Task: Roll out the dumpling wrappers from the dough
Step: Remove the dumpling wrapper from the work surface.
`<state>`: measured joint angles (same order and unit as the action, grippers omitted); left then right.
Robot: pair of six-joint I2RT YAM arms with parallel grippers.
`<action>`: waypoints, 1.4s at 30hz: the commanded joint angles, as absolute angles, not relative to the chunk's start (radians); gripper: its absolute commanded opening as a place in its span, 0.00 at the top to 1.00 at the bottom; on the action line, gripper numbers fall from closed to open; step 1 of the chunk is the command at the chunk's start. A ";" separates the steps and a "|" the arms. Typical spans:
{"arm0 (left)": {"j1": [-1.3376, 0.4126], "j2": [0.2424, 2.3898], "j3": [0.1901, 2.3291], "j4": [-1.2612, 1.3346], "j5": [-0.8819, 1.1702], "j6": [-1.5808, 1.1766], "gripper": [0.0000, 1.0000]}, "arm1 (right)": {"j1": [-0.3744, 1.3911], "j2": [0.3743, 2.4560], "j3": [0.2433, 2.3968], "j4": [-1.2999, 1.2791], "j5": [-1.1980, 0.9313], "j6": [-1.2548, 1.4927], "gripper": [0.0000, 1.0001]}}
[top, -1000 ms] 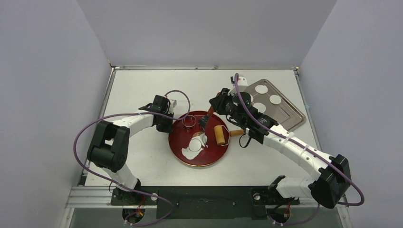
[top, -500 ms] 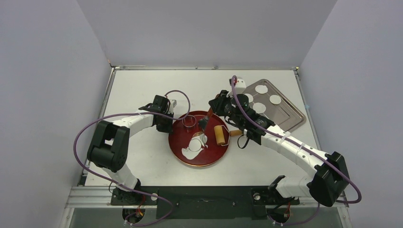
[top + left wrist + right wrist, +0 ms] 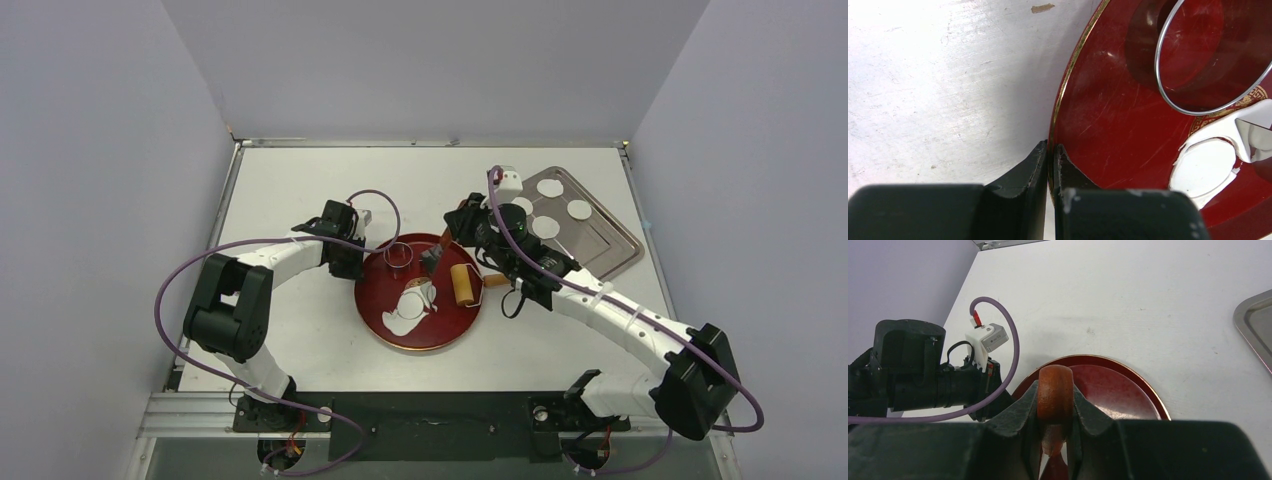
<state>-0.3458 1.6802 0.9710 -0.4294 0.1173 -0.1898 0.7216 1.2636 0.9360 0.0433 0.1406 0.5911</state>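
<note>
Two robot arms (image 3: 600, 300) work over one round red plate (image 3: 372, 300) at the centre of a scuffed white table (image 3: 300, 180). At the plate's left edge, the left gripper (image 3: 1050, 150) has its black fingers pressed together on the glossy plate's thin gold rim. The right gripper (image 3: 1054, 390) clamps the rounded brown grip of one wooden-handled tool (image 3: 1054, 375), whose dark blade hangs over the plate's upper part.

The dough (image 3: 412, 303), one thin white sheet with ragged edges, lies near the plate's middle. The left wrist view shows a smooth rounded patch inside it, ringed by a torn strip. One bare metal ring cutter (image 3: 398, 255) stands on the plate's upper left part, near the dough. One tan rolling pin (image 3: 463, 285), a short cylinder with a wooden handle, lies on the plate's right part.

At the upper right of the overhead frame sits one shiny metal tray (image 3: 610, 250) with rounded corners, carrying the dumpling wrappers (image 3: 579, 209). Three flat white discs show whole, and a fourth white patch is half hidden behind one of the arms. A fragment of gold key pattern shows on the plate's red surface.
</note>
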 commanded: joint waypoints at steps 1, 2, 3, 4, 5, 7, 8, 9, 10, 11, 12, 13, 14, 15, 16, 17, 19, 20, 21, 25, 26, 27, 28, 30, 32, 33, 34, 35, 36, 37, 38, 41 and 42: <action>-0.345 1.653 0.983 -0.419 0.123 -0.157 1.00 | 0.717 1.219 0.927 0.007 0.234 0.482 1.00; -0.345 1.652 0.983 -0.419 0.120 -0.157 1.00 | 0.716 1.215 0.934 0.005 0.243 0.477 1.00; -0.345 1.651 0.982 -0.419 0.119 -0.157 1.00 | 0.716 1.208 0.937 0.004 0.247 0.465 1.00; -0.345 1.653 0.983 -0.418 0.119 -0.156 1.00 | 0.715 1.205 0.945 -0.012 0.251 0.456 1.00; -0.345 1.654 0.983 -0.418 0.118 -0.155 1.00 | 0.713 1.203 0.950 -0.030 0.253 0.452 1.00; -0.345 1.658 0.985 -0.420 0.117 -0.155 1.00 | 0.713 1.202 0.968 -0.048 0.254 0.442 1.00; -0.345 1.659 0.987 -0.420 0.117 -0.155 1.00 | 0.712 1.203 0.980 -0.052 0.253 0.441 1.00; -0.345 1.659 0.988 -0.422 0.115 -0.155 1.00 | 0.712 1.202 0.988 -0.056 0.246 0.441 1.00; -0.346 1.659 0.988 -0.423 0.115 -0.155 1.00 | 0.713 1.200 0.994 -0.057 0.240 0.445 1.00; -0.346 1.657 0.989 -0.424 0.115 -0.155 1.00 | 0.713 1.199 1.007 -0.058 0.223 0.449 1.00; -0.345 1.653 0.989 -0.424 0.115 -0.155 1.00 | 0.712 1.197 1.015 -0.058 0.212 0.457 1.00; -0.345 1.651 0.989 -0.424 0.115 -0.155 1.00 | 0.713 1.195 1.034 -0.060 0.189 0.463 1.00; -0.345 1.651 0.988 -0.424 0.115 -0.155 1.00 | 0.713 1.190 1.043 -0.060 0.174 0.476 1.00; -0.345 1.651 0.986 -0.422 0.115 -0.155 1.00 | 0.713 1.186 1.062 -0.059 0.145 0.481 1.00; -0.345 1.651 0.985 -0.422 0.115 -0.155 1.00 | 0.713 1.178 1.070 -0.058 0.132 0.491 1.00; -0.345 1.651 0.985 -0.421 0.116 -0.155 1.00 | 0.714 1.172 1.082 -0.057 0.115 0.496 1.00; -0.345 1.651 0.986 -0.422 0.115 -0.155 1.00 | 0.715 1.154 1.084 -0.061 0.102 0.514 1.00; -0.345 1.650 0.987 -0.422 0.115 -0.155 1.00 | 0.715 1.139 1.081 -0.065 0.101 0.516 1.00; -0.345 1.649 0.987 -0.422 0.116 -0.155 1.00 | 0.714 1.132 1.073 -0.068 0.100 0.521 1.00; -0.345 1.652 0.989 -0.421 0.118 -0.156 1.00 | 0.715 1.112 1.027 -0.080 0.078 0.551 1.00; -0.345 1.653 0.989 -0.421 0.119 -0.156 1.00 | 0.716 1.110 1.018 -0.074 0.062 0.559 1.00; -0.345 1.653 0.989 -0.421 0.119 -0.156 1.00 | 0.715 1.111 1.001 -0.072 0.055 0.575 1.00; -0.346 1.654 0.989 -0.422 0.119 -0.156 1.00 | 0.716 1.109 0.989 -0.070 0.042 0.583 1.00; -0.345 1.652 0.988 -0.422 0.118 -0.156 1.00 | 0.717 1.109 0.980 -0.072 0.017 0.595 1.00; -0.345 1.652 0.988 -0.421 0.118 -0.155 1.00 | 0.717 1.114 0.987 -0.095 -0.021 0.598 1.00; -0.345 1.652 0.987 -0.422 0.118 -0.156 1.00 | 0.718 1.119 0.992 -0.108 -0.029 0.593 1.00; -0.345 1.651 0.988 -0.424 0.118 -0.156 1.00 | 0.719 1.121 1.001 -0.136 -0.037 0.590 1.00; -0.345 1.652 0.990 -0.425 0.118 -0.156 1.00 | 0.721 1.122 1.004 -0.148 -0.038 0.582 1.00; -0.345 1.651 0.989 -0.426 0.117 -0.156 1.00 | 0.722 1.121 1.004 -0.162 -0.038 0.578 1.00; -0.345 1.651 0.989 -0.425 0.117 -0.156 1.00 | 0.722 1.119 1.004 -0.166 -0.040 0.576 1.00; -0.345 1.652 0.988 -0.425 0.117 -0.156 1.00 | 0.722 1.119 1.000 -0.166 -0.048 0.576 1.00; -0.345 1.651 0.986 -0.422 0.117 -0.156 1.00 | 0.722 1.126 0.989 -0.167 -0.057 0.577 1.00; -0.345 1.651 0.986 -0.422 0.117 -0.156 1.00 | 0.721 1.127 0.984 -0.166 -0.056 0.578 1.00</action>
<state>-0.3470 1.6802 0.9710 -0.4294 0.1345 -0.1890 0.7200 1.1278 0.9768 -0.2066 -0.0284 0.5652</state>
